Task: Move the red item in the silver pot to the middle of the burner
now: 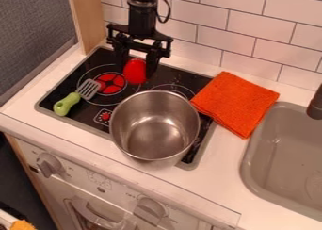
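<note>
In the camera view, the claw point(136, 73) grips the red item point(134, 69) beyond the silver pot's point(153, 112) far rim. Carrying seems in hand; next it should shift left over the burner's point(111, 84) middle, lower and let go. The arm point(142, 13) hangs from the far edge, claw pointing down.

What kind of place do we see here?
It looks like a toy kitchen: there is a stove with red burner rings, a grey sink and a tiled wall.
</note>
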Robot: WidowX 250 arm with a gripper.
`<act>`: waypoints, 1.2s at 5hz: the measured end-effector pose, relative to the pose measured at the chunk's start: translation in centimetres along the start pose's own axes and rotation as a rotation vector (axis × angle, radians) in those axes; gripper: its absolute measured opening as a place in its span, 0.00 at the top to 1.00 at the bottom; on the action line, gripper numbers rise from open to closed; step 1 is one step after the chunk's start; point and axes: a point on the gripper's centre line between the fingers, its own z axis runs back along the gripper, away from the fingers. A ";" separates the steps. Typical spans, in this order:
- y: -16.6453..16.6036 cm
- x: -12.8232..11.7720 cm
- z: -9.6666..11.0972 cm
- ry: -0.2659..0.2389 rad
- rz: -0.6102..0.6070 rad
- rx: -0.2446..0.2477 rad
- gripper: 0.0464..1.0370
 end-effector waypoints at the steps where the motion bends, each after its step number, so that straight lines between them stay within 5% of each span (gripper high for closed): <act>1: 0.3 0.2 -0.2 0.002 0.013 0.000 0.22; 2: 0.2 0.2 -0.2 -0.002 0.006 -0.007 0.03; 3: 0.1 0.1 -0.5 0.000 0.000 -0.010 0.03; 6: -0.9 -1.1 2.4 -0.106 -0.065 -0.013 0.04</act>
